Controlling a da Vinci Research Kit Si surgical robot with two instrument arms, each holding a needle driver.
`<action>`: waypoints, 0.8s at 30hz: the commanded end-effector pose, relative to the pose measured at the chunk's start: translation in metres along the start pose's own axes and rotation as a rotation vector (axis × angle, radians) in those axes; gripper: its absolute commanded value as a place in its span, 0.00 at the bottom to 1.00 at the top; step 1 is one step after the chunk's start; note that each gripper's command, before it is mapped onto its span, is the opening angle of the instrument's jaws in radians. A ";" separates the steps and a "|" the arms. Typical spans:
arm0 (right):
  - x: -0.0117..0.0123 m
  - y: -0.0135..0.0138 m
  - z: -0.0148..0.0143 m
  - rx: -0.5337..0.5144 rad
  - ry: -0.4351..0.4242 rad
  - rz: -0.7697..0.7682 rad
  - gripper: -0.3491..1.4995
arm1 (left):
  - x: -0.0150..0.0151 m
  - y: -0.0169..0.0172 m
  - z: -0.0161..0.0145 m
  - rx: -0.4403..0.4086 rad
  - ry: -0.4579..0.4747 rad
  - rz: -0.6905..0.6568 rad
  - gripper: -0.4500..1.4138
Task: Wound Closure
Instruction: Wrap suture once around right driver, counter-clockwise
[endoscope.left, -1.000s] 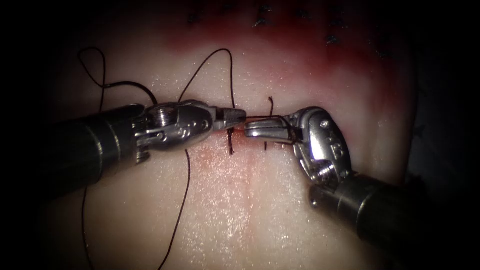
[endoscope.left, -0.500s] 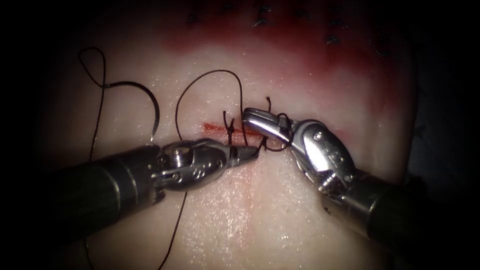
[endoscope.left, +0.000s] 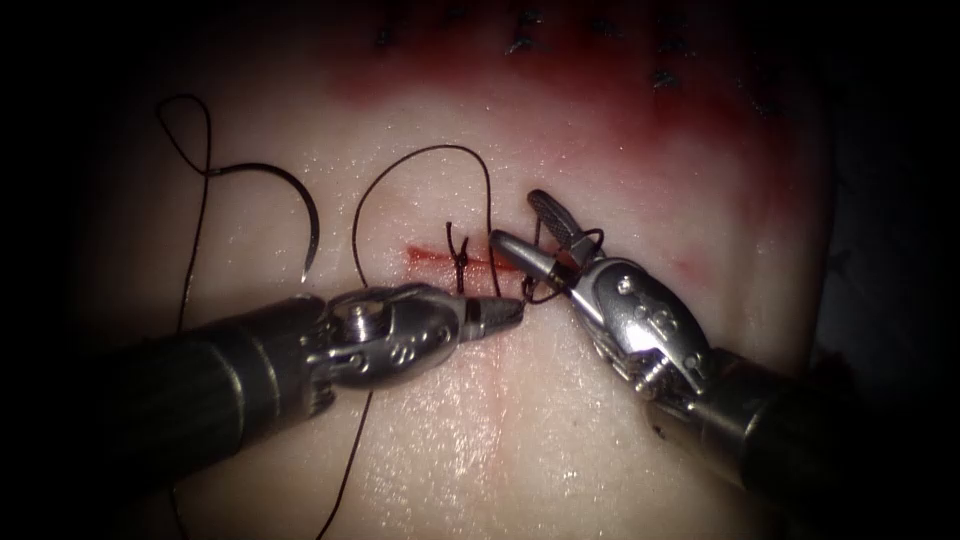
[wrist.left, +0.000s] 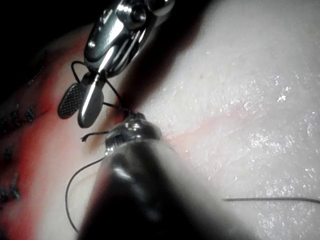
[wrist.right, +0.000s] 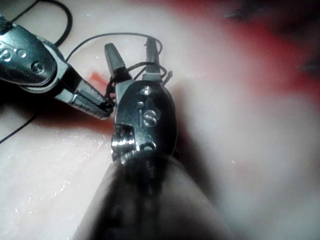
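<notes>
Endoscope view: the left gripper (endoscope.left: 508, 312) is closed on the thread (endoscope.left: 420, 160) at center. The right gripper (endoscope.left: 525, 225) gapes, thread looped around it. The needle (endoscope.left: 285, 195) lies free on the tissue (endoscope.left: 520, 440), upper left.

My endoscope looks down from above and in front; my wrist cameras ride close behind each end effector, all sharing the cut (endoscope.left: 455, 258).

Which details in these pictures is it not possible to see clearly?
- Endoscope view: the thread leaves at the lower edge, its end cut off.
- Left wrist view: the left hand is mostly covered by its own dark shaft.
- Endoscope view: old stitches at the top lie in shadow, too dark to count.
</notes>
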 end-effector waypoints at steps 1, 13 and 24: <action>-0.0004 -0.0001 0.0008 -0.022 -0.013 -0.006 0.65 | 0.0000 -0.0003 0.0009 0.003 0.001 0.003 0.05; -0.0027 0.0009 0.0011 -0.132 -0.063 0.127 0.65 | -0.0002 0.0007 0.0016 0.013 -0.004 -0.001 0.05; -0.0063 0.0029 0.0025 -0.137 -0.137 0.261 0.63 | -0.0003 0.0017 0.0019 0.015 0.003 0.006 0.05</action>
